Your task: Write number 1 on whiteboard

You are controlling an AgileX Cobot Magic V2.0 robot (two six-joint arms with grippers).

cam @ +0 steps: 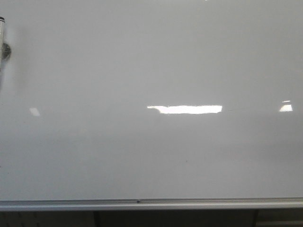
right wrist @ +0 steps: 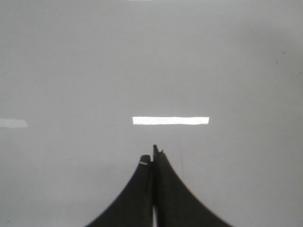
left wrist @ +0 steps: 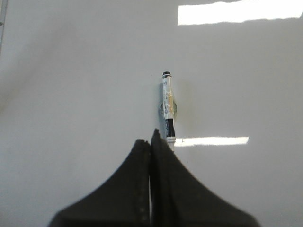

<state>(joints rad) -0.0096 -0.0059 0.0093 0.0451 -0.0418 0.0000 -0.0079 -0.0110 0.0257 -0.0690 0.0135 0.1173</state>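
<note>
The whiteboard (cam: 151, 156) fills the front view, glossy white with a silver lower edge (cam: 151, 204). No black number 1 shows on it. A white marker pen with black bands (left wrist: 167, 106) lies on the board; in the front view it (cam: 2, 40) sits at the far left edge. My left gripper (left wrist: 150, 139) is shut and hovers just short of the pen's near end, which one finger partly hides. My right gripper (right wrist: 152, 153) is shut and empty over the bare board (right wrist: 151, 71). Neither gripper shows in the front view.
Bright light reflections lie on the board (cam: 185, 109). A faint hairline mark (right wrist: 181, 158) is on the board beside my right gripper. Below the board's lower edge is a dark strip (cam: 151, 218).
</note>
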